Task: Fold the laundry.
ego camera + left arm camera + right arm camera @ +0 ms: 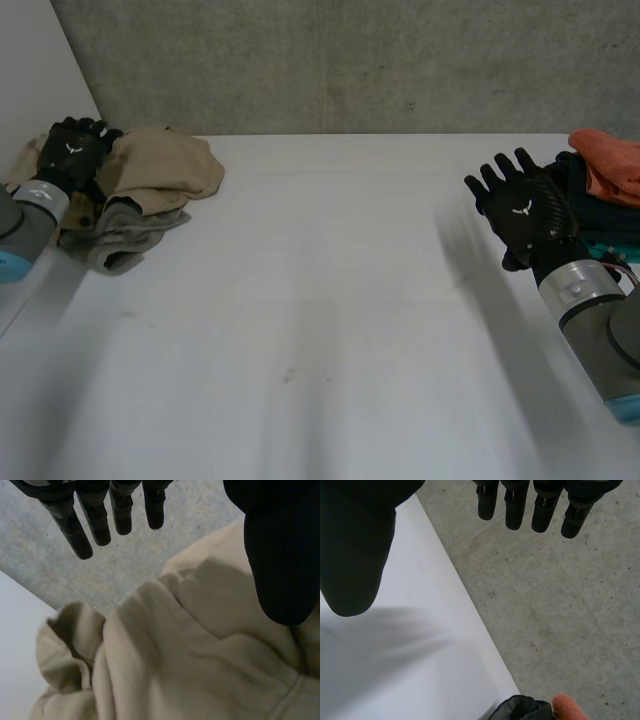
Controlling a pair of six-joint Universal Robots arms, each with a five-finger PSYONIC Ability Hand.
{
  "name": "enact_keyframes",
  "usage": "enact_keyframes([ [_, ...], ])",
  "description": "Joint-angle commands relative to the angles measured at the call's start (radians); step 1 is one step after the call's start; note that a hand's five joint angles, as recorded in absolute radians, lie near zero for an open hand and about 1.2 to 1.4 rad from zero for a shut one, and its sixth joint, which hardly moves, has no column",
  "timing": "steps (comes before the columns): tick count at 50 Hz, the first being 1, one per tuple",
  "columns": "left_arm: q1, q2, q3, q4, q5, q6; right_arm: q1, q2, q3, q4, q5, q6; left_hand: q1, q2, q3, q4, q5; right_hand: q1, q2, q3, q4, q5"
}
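We've got left arm (20,225) reaching forward at the far left, left hand (72,150) palm down, fingers (95,527) straight and side by side, thumb (282,565) well apart from them. Right arm (590,300) comes in from the right, wrist raised; right hand (520,212) shows its back to the head camera, fingers (515,512) straight and fanned, thumb (355,565) swung wide

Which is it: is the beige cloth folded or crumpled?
Crumpled. The beige cloth lies in a bunched heap with deep, uneven creases and no flat layers, beside the open left hand.
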State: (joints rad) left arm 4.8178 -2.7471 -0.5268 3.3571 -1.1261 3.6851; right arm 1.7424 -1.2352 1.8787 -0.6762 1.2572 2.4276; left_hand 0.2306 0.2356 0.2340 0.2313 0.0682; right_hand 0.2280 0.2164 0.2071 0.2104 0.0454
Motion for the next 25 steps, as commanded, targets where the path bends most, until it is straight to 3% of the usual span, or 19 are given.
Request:
enact_keyframes([
  [1,0.003,-0.063,0.083,0.027,0.009,-0.076,-0.02,0.002,0.007,0.0,0.001,0.004,0.235,0.23,0.232,0.234,0.223,-0.053,-0.042,-0.033,-0.036,-0.045],
  [5,0.002,-0.08,0.087,0.076,0.048,-0.128,-0.023,0.011,0.005,-0.002,0.001,0.004,0.291,0.286,0.288,0.29,0.279,-0.053,-0.042,-0.033,-0.036,-0.045],
  [19,0.003,-0.16,0.156,0.097,0.081,-0.131,-0.017,0.037,0.005,-0.002,0.001,0.001,0.543,0.538,0.54,0.543,0.531,-0.053,-0.042,-0.033,-0.036,-0.045],
  [21,0.003,-0.166,0.157,0.097,0.089,-0.131,-0.017,0.037,0.005,0.0,0.001,0.001,0.631,0.626,0.628,0.631,0.619,-0.053,-0.042,-0.033,-0.036,-0.045],
  [25,0.003,-0.175,0.163,0.097,0.088,-0.131,-0.017,0.037,0.007,0.0,0.001,0.001,1.147,1.142,1.143,1.146,1.135,-0.053,-0.042,-0.033,-0.036,-0.045],
])
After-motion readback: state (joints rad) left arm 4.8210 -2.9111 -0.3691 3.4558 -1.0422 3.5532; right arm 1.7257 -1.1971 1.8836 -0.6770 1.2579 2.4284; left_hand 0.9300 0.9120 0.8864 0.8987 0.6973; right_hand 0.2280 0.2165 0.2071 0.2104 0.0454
